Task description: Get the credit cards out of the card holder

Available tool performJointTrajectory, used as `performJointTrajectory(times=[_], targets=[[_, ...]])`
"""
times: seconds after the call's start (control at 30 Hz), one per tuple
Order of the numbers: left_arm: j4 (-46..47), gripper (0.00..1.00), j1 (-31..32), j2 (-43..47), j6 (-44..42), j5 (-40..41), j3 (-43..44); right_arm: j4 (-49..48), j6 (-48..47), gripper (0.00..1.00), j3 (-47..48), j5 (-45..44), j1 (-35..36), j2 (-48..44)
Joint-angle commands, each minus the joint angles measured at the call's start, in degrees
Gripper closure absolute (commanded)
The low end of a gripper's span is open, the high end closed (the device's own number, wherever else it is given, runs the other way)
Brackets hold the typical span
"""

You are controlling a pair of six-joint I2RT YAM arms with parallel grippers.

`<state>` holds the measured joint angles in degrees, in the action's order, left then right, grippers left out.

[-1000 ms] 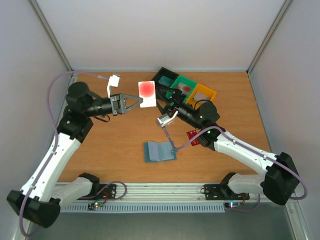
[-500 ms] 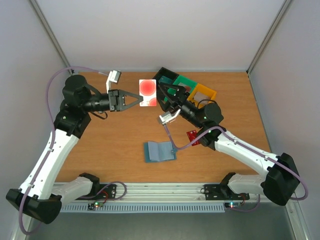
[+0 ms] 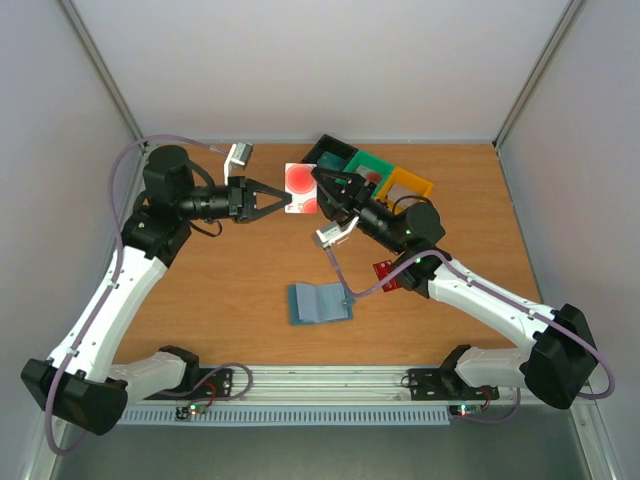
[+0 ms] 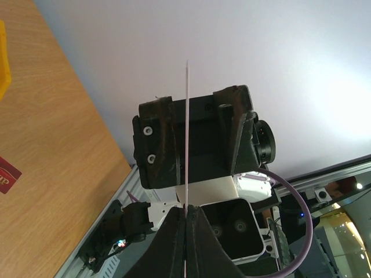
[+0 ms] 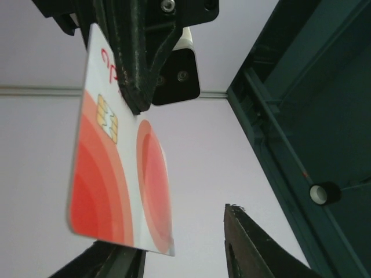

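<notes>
- left fingers (image 3: 281, 201): clamped shut on a white-and-red credit card (image 3: 300, 188), pinching it near the chip end. They are in the air, beyond the card holder (image 3: 320, 304) and a bit left of it.
- white-and-red credit card: thin, stiff, glossy plastic with red discs on white and a gold chip (image 5: 108, 119). In the left wrist view it is edge-on, a hairline. It is well above and apart from the card holder.
- Key relation: the card's free side sits in the gap of the right fingers (image 3: 329, 190), one finger on each face, with no contact visible. In the right wrist view the short axis runs from the left pinch toward the right fingers. The top view confirms this.
- card holder: light blue, soft, fabric-like, lying open and flat on the wooden surface (image 3: 220, 290). Neither arm touches it. A paler panel shows on its right half; I can't tell whether it is a pocket or a card.
- right fingers: spread apart, gripping nothing, beyond the card holder and just right of the held card. This is the free arm and it is right at the card. It looks like a handover, so the next move is likely a squeeze on the flat faces.
- dark red card (image 3: 387, 273): flat on the surface just right of the card holder, apart from it and partly under the right arm.
- bins: black (image 3: 333, 154), green (image 3: 372, 166) and orange (image 3: 411, 186). They are hard plastic, set in a row far beyond the card holder and to its right.
</notes>
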<state>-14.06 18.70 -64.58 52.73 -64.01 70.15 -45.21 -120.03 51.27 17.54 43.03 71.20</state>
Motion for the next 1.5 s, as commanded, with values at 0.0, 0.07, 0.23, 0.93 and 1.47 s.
performJointTrajectory(times=[0.0,0.07,0.23,0.93,1.47], targets=[[-0.1,1.00,-0.2,-0.1,0.8,-0.2,-0.4,0.6,-10.1,0.70,0.2,1.6,0.0,-1.2],[-0.1,1.00,-0.2,0.1,0.6,-0.2,-0.7,0.8,-10.2,0.82,0.2,1.6,0.0,-1.2],[0.9,1.00,-0.2,0.6,0.9,-0.1,-1.4,0.6,-9.5,0.99,-0.2,1.8,0.0,-1.8],[-4.9,0.01,-6.2,10.1,-7.5,10.3,-11.0,45.2,32.1,0.99,25.3,-36.0,-5.3,4.7],[-15.0,0.01,-6.3,21.9,-26.7,37.4,-32.3,116.9,65.8,0.99,86.0,-41.2,-19.6,54.0]])
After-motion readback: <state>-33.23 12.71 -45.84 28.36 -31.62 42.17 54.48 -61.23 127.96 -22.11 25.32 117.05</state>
